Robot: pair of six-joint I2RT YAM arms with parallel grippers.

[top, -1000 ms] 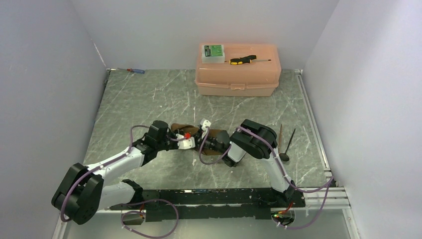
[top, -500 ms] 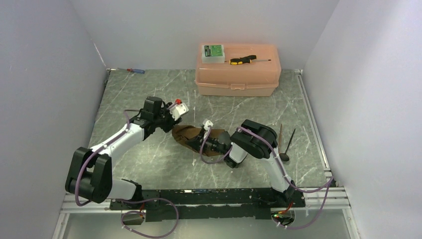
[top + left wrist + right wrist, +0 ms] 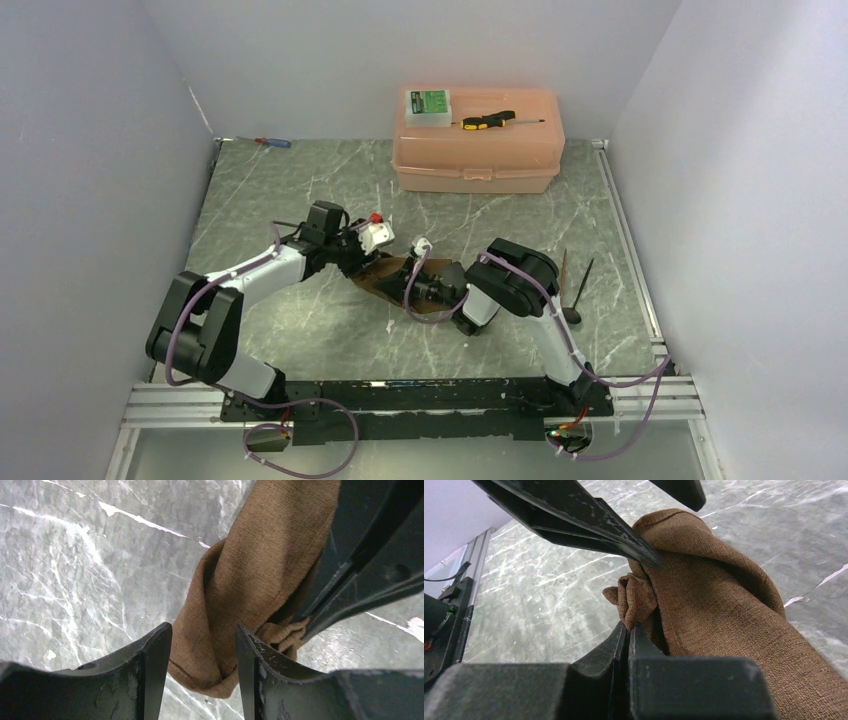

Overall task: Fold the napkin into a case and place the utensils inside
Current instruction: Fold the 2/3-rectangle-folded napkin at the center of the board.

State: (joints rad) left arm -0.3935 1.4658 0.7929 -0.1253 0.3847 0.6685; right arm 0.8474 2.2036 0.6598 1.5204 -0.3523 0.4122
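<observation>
The brown napkin (image 3: 372, 272) lies crumpled and loosely rolled at the middle of the table. My right gripper (image 3: 408, 278) is shut on a bunched fold of the napkin (image 3: 704, 595), pinched at the fingertips (image 3: 629, 629). My left gripper (image 3: 380, 250) hangs over the cloth's left end, open. Its fingers (image 3: 150, 655) stand either side of the napkin (image 3: 250, 570) without squeezing it. The utensils (image 3: 572, 288), thin and dark, lie on the table to the right of the right arm. No case shape shows.
A pink plastic box (image 3: 478, 150) stands at the back with a green-lidded box (image 3: 428, 105) and a yellow-and-black screwdriver (image 3: 490, 120) on top. A blue-and-red screwdriver (image 3: 272, 142) lies at the back left corner. Grey walls close in on both sides.
My left gripper opened and let go of the cloth, swung back and left, then returned over the napkin's left end. The right gripper stayed shut on the napkin.
</observation>
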